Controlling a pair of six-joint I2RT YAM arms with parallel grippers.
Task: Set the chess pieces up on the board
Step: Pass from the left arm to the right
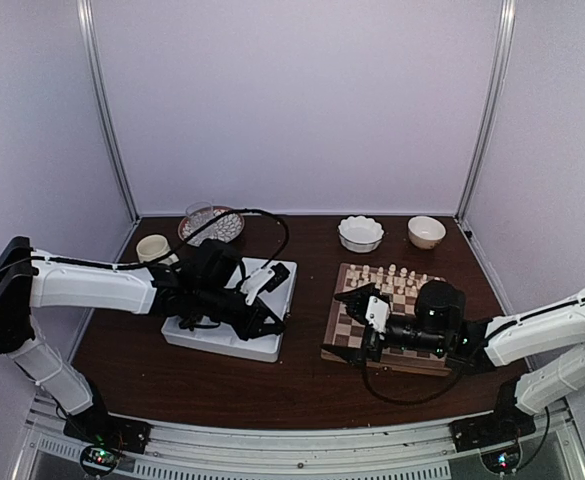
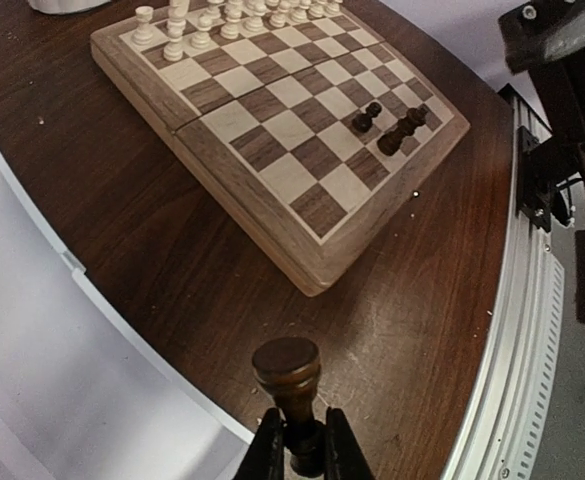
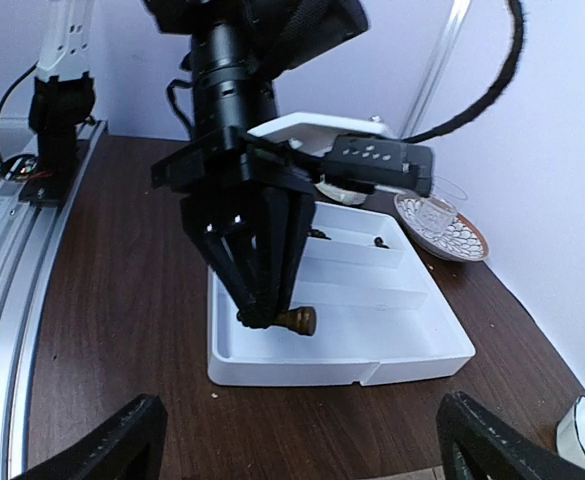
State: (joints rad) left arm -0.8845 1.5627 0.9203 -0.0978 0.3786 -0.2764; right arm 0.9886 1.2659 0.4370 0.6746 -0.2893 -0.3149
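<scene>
From above, the left claw (image 1: pixel 262 322) hangs over the white rectangular divided tray (image 1: pixel 222 345), while the right claw (image 1: pixel 337 325) waits empty at the left edge of the square wooden chessboard (image 1: pixel 397 290). The left wrist view shows its jaws clamped on one dark brown wooden chess piece (image 2: pixel 288 372), with two dark chessmen (image 2: pixel 402 130) standing on that chessboard. The right wrist view shows that claw's fingers (image 3: pixel 102 440) spread wide. A pick-up looks to be in hand; next, the piece needs carrying across and setting upright.

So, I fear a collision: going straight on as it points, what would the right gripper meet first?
Likely the white tray, with the left gripper just beyond; depth is unclear.
</scene>
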